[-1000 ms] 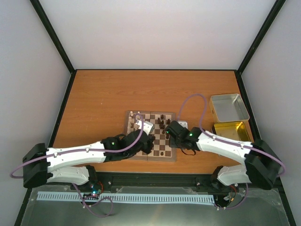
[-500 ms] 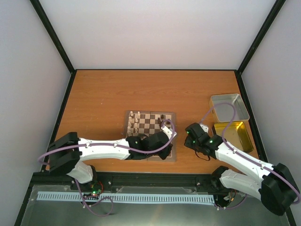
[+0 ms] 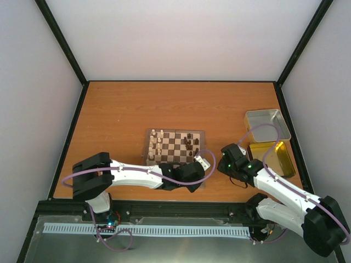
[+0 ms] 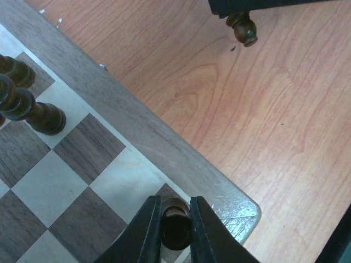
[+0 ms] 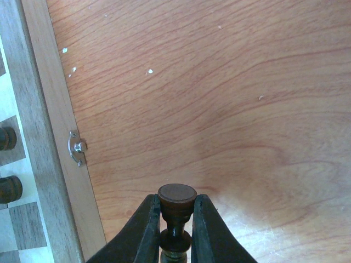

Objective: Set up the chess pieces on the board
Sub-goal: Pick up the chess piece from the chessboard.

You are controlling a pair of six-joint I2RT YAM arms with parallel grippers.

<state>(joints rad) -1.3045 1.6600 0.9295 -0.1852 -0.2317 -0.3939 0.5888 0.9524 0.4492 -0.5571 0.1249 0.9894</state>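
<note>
The board [image 3: 174, 143] lies mid-table, with dark chess pieces [image 3: 190, 143] along its right side and cream ones on its left. My left gripper [image 3: 204, 163] is at the board's near right corner. In the left wrist view it [image 4: 175, 205] is shut on a dark piece [image 4: 175, 230] over the corner square, beside the brown border [image 4: 137, 131]. My right gripper [image 3: 222, 159] is just right of the board, over bare table. In the right wrist view it [image 5: 177, 200] is shut on a dark piece [image 5: 177, 194], which also shows in the left wrist view [image 4: 243, 28].
A silver tin [image 3: 267, 125] and a gold tin [image 3: 269, 156] stand at the right. The board's metal clasp [image 5: 77, 148] sticks out from its right edge. Two dark pieces [image 4: 33, 112] stand near the left gripper. Black frame rails border the table.
My left gripper has moved from the board's middle to its near right corner. My right gripper has pulled back off the board to the table on the right.
</note>
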